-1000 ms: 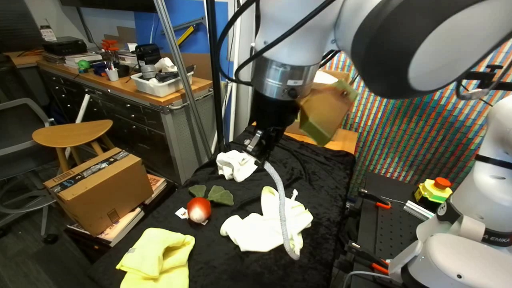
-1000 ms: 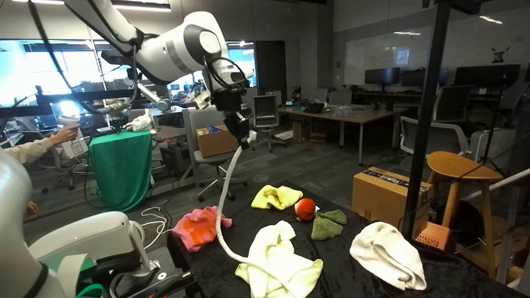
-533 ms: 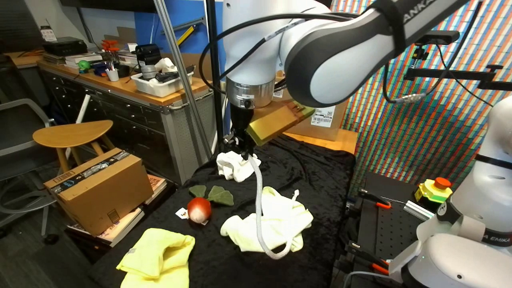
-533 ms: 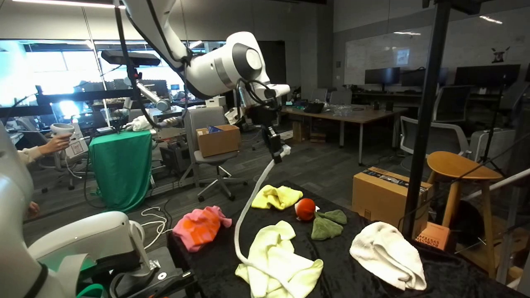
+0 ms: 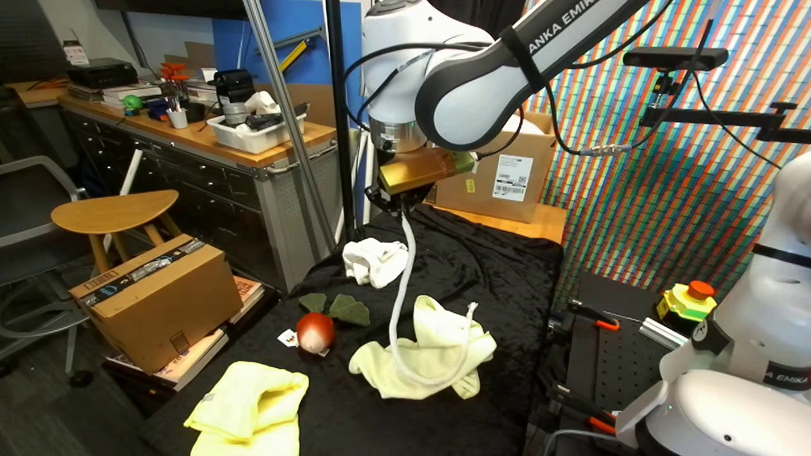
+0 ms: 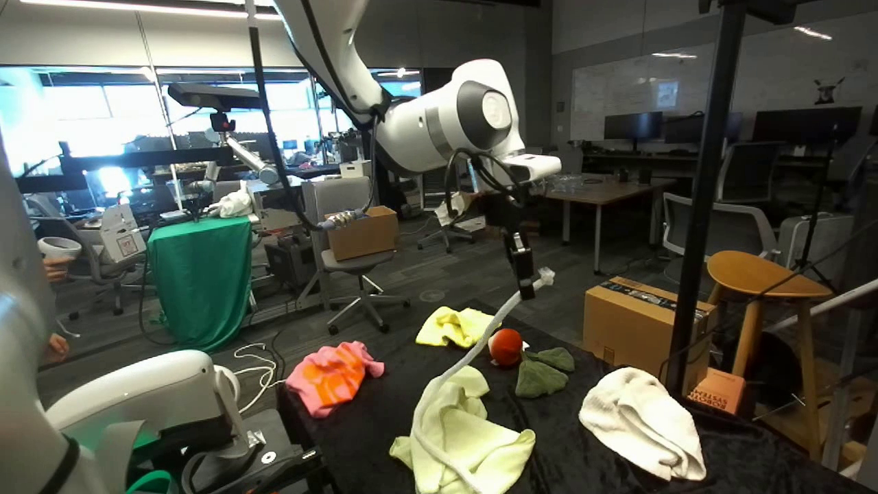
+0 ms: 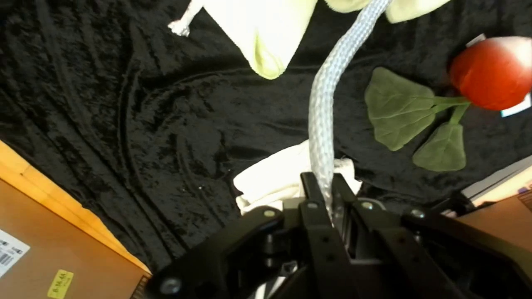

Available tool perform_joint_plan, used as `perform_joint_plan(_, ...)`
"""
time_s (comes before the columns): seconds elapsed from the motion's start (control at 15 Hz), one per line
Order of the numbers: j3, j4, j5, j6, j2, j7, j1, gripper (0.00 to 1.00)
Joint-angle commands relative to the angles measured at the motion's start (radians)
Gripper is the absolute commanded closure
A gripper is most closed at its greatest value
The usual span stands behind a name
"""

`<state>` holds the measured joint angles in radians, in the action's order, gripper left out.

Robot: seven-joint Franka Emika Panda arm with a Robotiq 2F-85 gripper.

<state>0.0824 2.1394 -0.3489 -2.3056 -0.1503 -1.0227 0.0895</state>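
Note:
My gripper (image 5: 405, 212) is shut on one end of a pale grey braided rope (image 5: 394, 316) and holds it above the table. The grip also shows in an exterior view (image 6: 527, 291), where a short frayed end sticks out past the fingers. In the wrist view the rope (image 7: 322, 112) runs up from between the fingertips (image 7: 324, 178). It hangs down and curves over a pale yellow-green cloth (image 5: 374, 367); its knotted free end (image 7: 179, 28) lies beside that cloth. A white crumpled cloth (image 7: 270, 178) shows behind the fingertips, below the gripper.
A red plush vegetable with green leaves (image 5: 315, 332), a yellow cloth (image 5: 247, 405) and a pink-orange cloth (image 6: 333, 377) lie on the black-covered table (image 5: 507, 278). A cardboard box (image 5: 507, 183) stands behind. A black post (image 6: 706, 171) rises near the table edge.
My gripper has moved toward the table's far end in an exterior view, and rightward and lower in the opposite picture. The held rope end moved along; the cloths stayed put.

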Motion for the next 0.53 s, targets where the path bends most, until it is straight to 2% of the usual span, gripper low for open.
perform_joint_plan(0.0,-0.057,0.040,-0.070,-0.046,-0.047,-0.062,0.017,0.92)
perform_joint_plan(0.2,-0.084,0.119,-0.165,-0.063,-0.078,-0.104,0.042,0.92)
perform_joint_plan(0.47,-0.080,0.219,-0.283,-0.062,-0.124,-0.138,0.092,0.92)
